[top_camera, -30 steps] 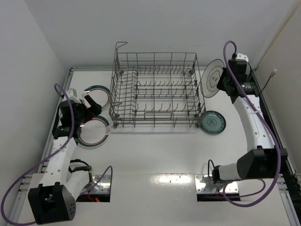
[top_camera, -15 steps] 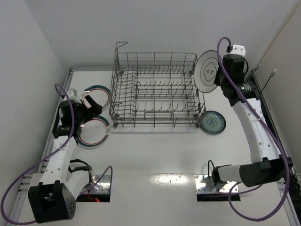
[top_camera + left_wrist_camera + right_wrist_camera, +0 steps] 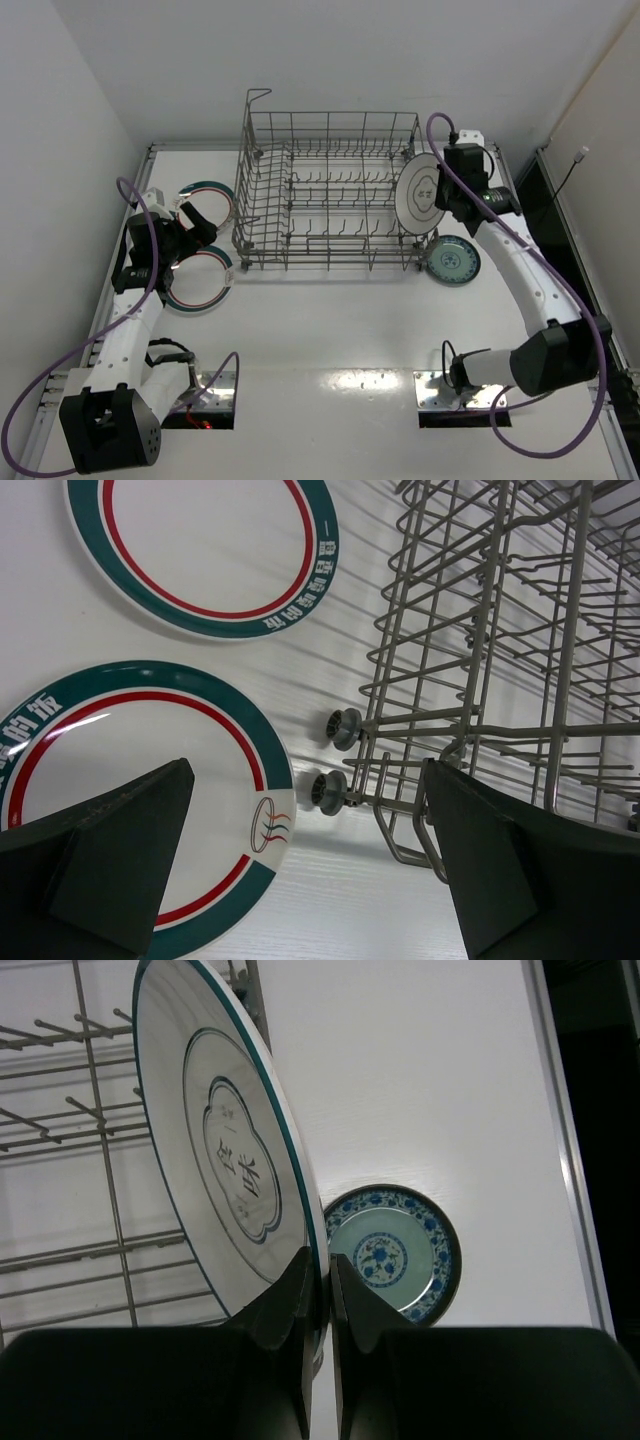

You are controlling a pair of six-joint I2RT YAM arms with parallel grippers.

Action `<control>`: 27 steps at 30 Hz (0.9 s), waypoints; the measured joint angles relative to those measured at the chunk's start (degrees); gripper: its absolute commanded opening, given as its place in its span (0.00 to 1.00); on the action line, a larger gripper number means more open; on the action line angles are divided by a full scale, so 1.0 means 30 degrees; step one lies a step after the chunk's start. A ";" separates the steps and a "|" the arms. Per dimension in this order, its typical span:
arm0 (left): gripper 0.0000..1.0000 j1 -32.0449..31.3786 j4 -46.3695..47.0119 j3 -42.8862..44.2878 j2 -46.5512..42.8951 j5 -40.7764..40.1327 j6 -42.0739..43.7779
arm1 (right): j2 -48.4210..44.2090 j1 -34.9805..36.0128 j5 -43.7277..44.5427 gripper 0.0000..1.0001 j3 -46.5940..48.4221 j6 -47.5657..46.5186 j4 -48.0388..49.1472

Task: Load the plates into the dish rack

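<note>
Right gripper [image 3: 318, 1290]: fingers were pinched on the rim of a white plate [image 3: 215, 1150], held on edge. The dish rack [image 3: 325, 255] stood left of them, and a small blue plate [image 3: 392, 1255] lay flat beyond. Left gripper [image 3: 305, 770]: fingers stood wide and empty over a ringed plate [image 3: 130, 740], with a second ringed plate [image 3: 200, 540] beyond.

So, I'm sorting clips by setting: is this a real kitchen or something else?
Most likely a lab test cell, not a kitchen: a white table boxed in by plain white walls, a left arm and right arm bolted to its near edge, and a wire dish rack standing loose on it.
</note>
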 measured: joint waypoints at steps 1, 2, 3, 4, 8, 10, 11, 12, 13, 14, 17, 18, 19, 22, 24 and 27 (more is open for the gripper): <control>1.00 0.0000 0.0000 0.0000 0.0007 0.0000 0.0000 | 0.0284 0.0007 -0.0117 0.00 -0.0080 0.0007 0.0000; 1.00 0.0000 -0.0007 -0.0007 0.0007 0.0000 0.0000 | 0.0590 0.0007 -0.0204 0.00 -0.0095 0.0058 0.0029; 1.00 0.0000 -0.0007 -0.0007 0.0007 0.0000 0.0000 | 0.0962 0.0007 -0.0379 0.00 -0.0095 0.0080 0.0197; 1.00 0.0000 -0.0007 0.0000 0.0007 -0.0015 0.0000 | 0.1290 0.0044 -0.0423 0.00 -0.0095 0.0102 0.0372; 1.00 0.0000 -0.0029 0.0000 0.0007 -0.0138 0.0000 | 0.2208 0.0255 -0.0087 0.00 0.0627 0.0197 0.0561; 1.00 0.0000 -0.0036 0.0000 0.0007 -0.0146 0.0000 | 0.2820 0.0452 0.0262 0.00 0.1268 0.0189 0.0408; 1.00 0.0000 -0.0036 -0.0007 0.0007 -0.0146 0.0000 | 0.3082 0.0495 0.0364 0.00 0.1530 0.0189 0.0386; 1.00 0.0000 -0.0036 0.0000 0.0000 -0.0146 0.0000 | 0.3388 0.0517 0.0481 0.00 0.1843 0.0189 0.0364; 1.00 0.0000 -0.0036 0.0000 0.0000 -0.0153 0.0000 | 0.3555 0.0554 0.0561 0.00 0.2018 0.0189 0.0342; 1.00 0.0000 -0.0036 0.0000 0.0007 -0.0146 0.0000 | 0.3679 0.0597 0.0678 0.00 0.2157 0.0189 0.0328; 1.00 0.0000 -0.0036 -0.0007 0.0000 -0.0153 0.0000 | 0.3759 0.0823 0.0991 0.00 0.2448 0.0146 0.0015; 1.00 0.0000 -0.0036 0.0000 0.0007 -0.0146 0.0000 | 0.3759 0.0925 0.1093 0.00 0.2579 0.0124 -0.0168; 1.00 0.0000 -0.0036 0.0000 0.0000 -0.0153 0.0000 | 0.3767 0.1056 0.1188 0.00 0.2681 0.0124 -0.0255; 1.00 0.0000 -0.0036 -0.0007 0.0000 -0.0153 0.0000 | 0.3803 0.1479 0.1603 0.00 0.2958 -0.0051 -0.0539; 1.00 0.0000 -0.0036 -0.0007 0.0007 -0.0153 0.0000 | 0.3803 0.1807 0.1916 0.00 0.3140 -0.0182 -0.0736; 1.00 0.0000 -0.0044 0.0000 0.0000 -0.0153 0.0000 | 0.4029 0.2280 0.2368 0.00 0.3548 -0.0342 -0.0831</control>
